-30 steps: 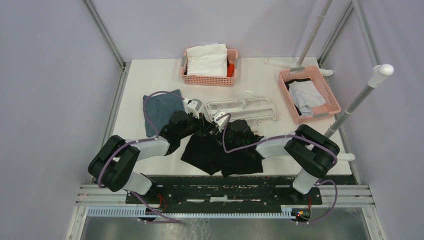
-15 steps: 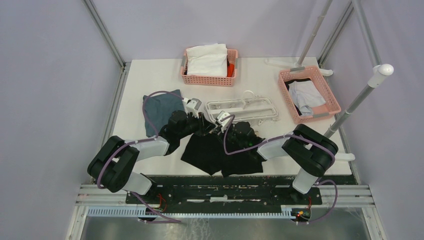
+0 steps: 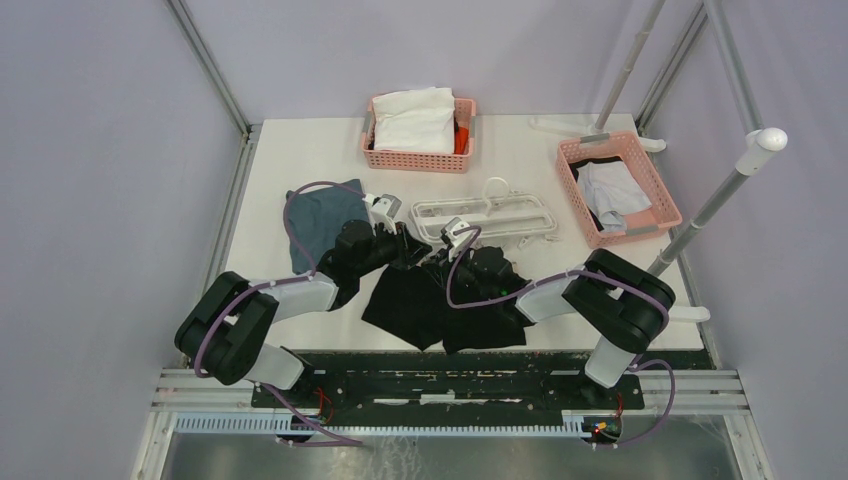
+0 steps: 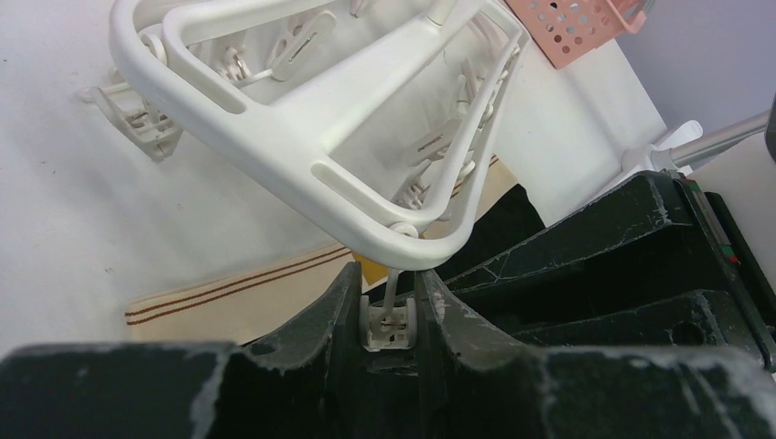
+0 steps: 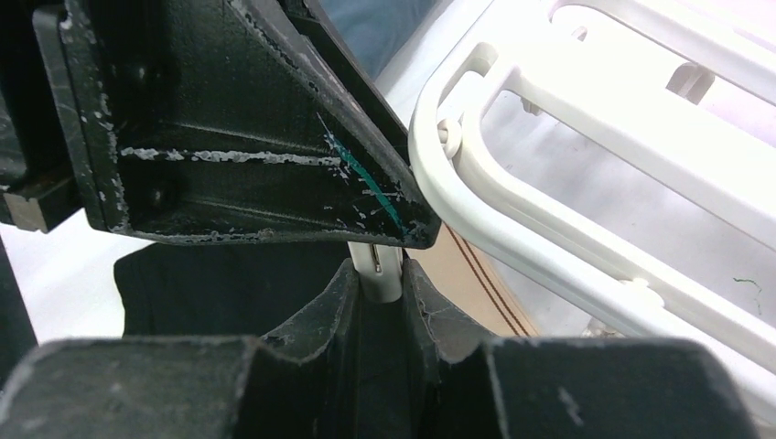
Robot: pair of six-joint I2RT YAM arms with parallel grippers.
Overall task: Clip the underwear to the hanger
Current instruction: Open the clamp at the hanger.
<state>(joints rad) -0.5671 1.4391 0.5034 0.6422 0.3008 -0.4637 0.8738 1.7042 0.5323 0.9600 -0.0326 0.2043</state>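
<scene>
The underwear (image 3: 440,305) lies flat on the counter (image 3: 300,160) near its front edge. Its tan waistband (image 4: 247,297) is turned toward the left end of the hanger (image 3: 500,213) and sits just under that end's rounded corner. The hanger's left end is held up off the counter just beyond the garment.

A small white clip (image 4: 389,325) dangles from that corner, and the left fingers (image 4: 343,306) are narrowed on it, pinching it from both sides. The right fingers (image 5: 334,302) have also closed narrowly on a white clip piece (image 5: 378,270), directly below the left arm's wrist. Whether both hold the same clip cannot be told.

No fabric is in the clip yet, so the step in hand looks like readying the clip at the waistband. The next move probably calls for squeezing the clip open, bringing its mouth over the waistband edge and letting it bite. The cloth needs to be lifted slightly so it does not slide away.
</scene>
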